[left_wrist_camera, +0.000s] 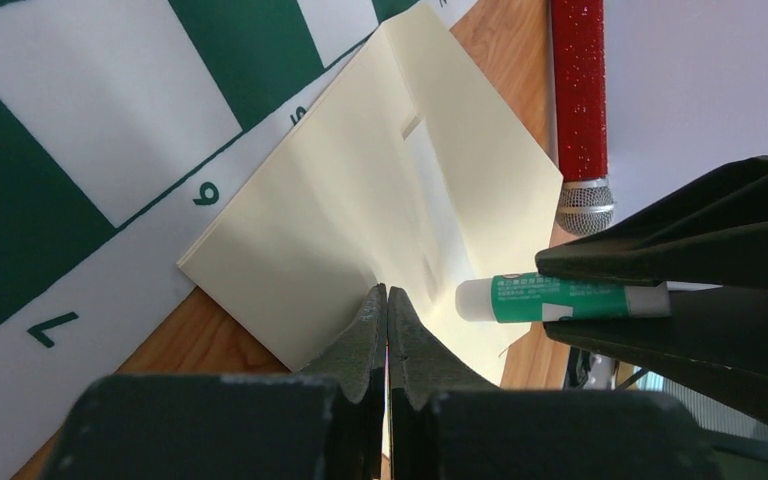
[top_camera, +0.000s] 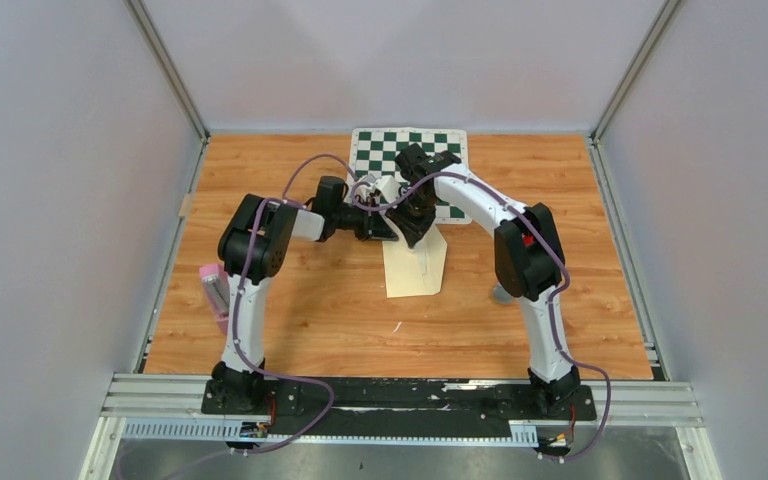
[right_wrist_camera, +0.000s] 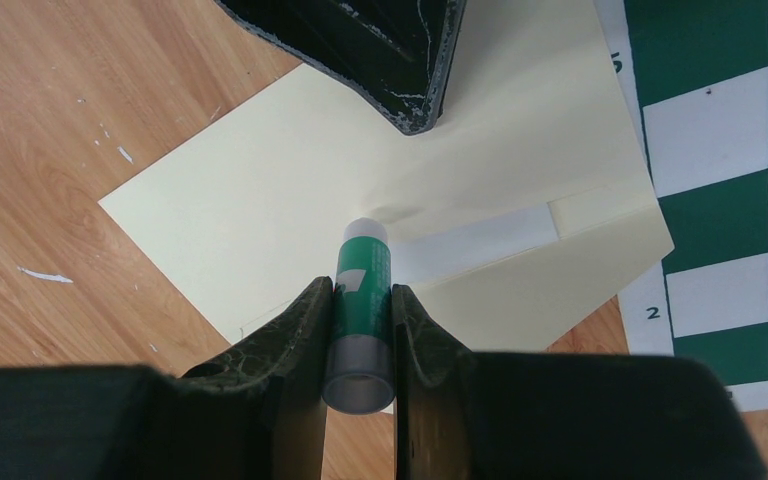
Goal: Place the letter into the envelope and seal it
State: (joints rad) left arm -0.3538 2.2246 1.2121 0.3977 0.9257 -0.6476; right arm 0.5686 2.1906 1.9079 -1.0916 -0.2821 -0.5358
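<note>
Table (top_camera: 310, 310): brown wood, with both arms fixed at its near edge.
Pink thing (top_camera: 214, 292): sits at the left edge of the table, beside the left arm. It is too small to tell what it is.
Left claw (left_wrist_camera: 387, 300): its two fingers are pressed together with nothing between them. The tips touch the envelope, and the paper has a small crease there.
Envelope (top_camera: 415, 265): plain cream paper, lying flat in the middle of the table. Its far end lies over the near edge of the chessboard. A white strip runs across it next to a fold.
Letter: it cannot be told apart in these views.
Chessboard (top_camera: 385, 148): a green and white mat at the middle of the far edge of the table.
Glue stick (right_wrist_camera: 362, 290): green with a white end. The white end points at the envelope, close to the left claw's tips.
Right claw (right_wrist_camera: 360, 288): clamped on the glue stick, one finger on each side.
Red stick (left_wrist_camera: 580, 90): glittery, with a silver end. It lies on the wood near the right side of the envelope.
</note>
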